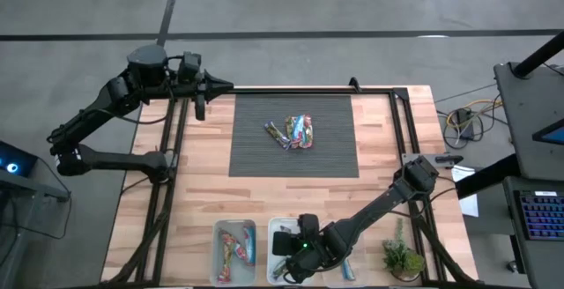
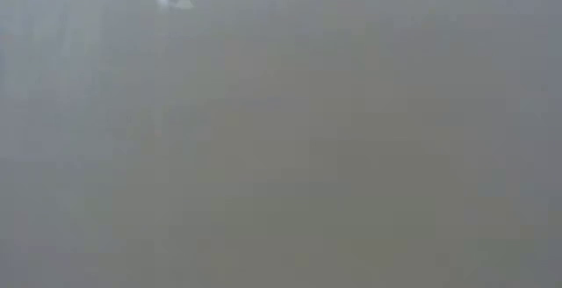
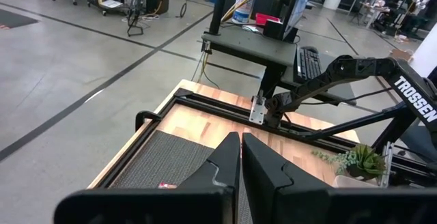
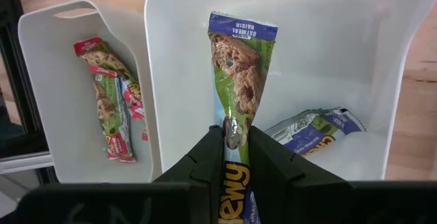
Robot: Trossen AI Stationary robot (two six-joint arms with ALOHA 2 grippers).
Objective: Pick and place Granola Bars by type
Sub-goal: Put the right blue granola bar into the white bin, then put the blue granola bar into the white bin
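Held bar (image 4: 236,80): "OATMEAL RAISIN", "hewy"; right arm (image 3: 355,80): "TROSSEN".

Blue-and-green oatmeal raisin bar (image 4: 240,74), pinched upright in the right gripper (image 4: 236,157) above the middle bin (image 4: 403,80). Second blue bar (image 4: 315,130) flat on that bin's floor. Red-labelled bars (image 4: 113,101), stacked lengthwise in the neighbouring bin (image 4: 48,94) at 9 o'clock. Small loose pile of mixed bars (image 1: 294,132) on the dark mat (image 1: 256,148), toward 12 o'clock on the bench (image 1: 203,192).
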